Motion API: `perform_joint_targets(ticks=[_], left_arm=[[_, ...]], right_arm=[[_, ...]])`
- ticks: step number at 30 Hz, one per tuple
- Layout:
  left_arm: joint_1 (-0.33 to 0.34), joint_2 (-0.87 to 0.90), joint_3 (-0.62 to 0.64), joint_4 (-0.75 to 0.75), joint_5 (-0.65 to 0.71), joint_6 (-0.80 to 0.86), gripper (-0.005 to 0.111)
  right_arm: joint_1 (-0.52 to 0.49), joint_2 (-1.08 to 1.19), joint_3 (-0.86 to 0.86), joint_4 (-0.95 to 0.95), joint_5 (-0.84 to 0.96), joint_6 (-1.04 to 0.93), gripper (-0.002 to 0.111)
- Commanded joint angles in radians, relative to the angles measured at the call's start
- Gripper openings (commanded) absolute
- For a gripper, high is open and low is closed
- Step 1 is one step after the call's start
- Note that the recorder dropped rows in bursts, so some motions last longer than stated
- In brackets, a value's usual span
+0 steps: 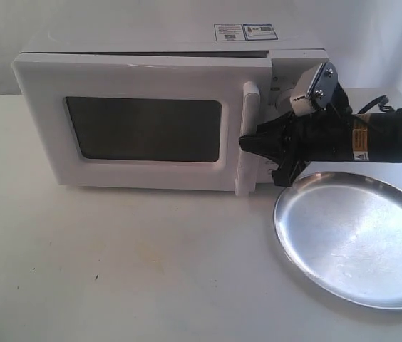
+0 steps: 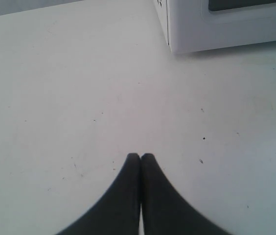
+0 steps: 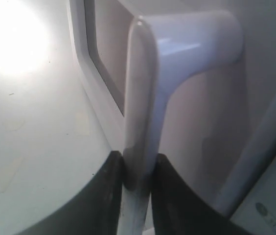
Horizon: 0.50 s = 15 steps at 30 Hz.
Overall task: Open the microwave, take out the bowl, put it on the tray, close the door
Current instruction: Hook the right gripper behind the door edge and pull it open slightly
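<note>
On a white table (image 1: 115, 271), the black right gripper (image 1: 251, 141) reaches in from the right side of the exterior view and grasps the tall vertical white bar handle (image 1: 250, 100) of a white boxy countertop microwave (image 1: 301, 60). In the right wrist view its two dark fingers (image 3: 106, 196) press against either side of the bar, clamped on it below the handle's curved top mount. The door (image 1: 144, 78), a white panel with a dark rectangular window, faces the camera and appears to stand slightly off the body, with a thin dark gap along its top edge. A large round shiny silver metal tray (image 1: 400, 285) lies on the table just below and to the right of the gripper, near the microwave's front corner and bare inside its shallow rim. The left gripper (image 2: 140, 157) shows only in its own wrist view: fingertips pressed together, holding nothing, above bare tabletop, with a lower corner of the microwave well ahead of it.
</note>
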Motion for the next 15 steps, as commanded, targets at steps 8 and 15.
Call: perform_joint_targets(ticks=[8,15], left_arm=[[-0.004,-0.002,-0.002,-0.007,0.000,-0.003,0.000],[-0.004,-0.002,-0.002,-0.007,0.000,-0.003,0.000]], right_arm=[[0.100,-0.013,-0.040,-0.100,-0.262,0.058,0.026],[0.095,-0.033,-0.033,-0.327,-0.156,0.276,0.044]])
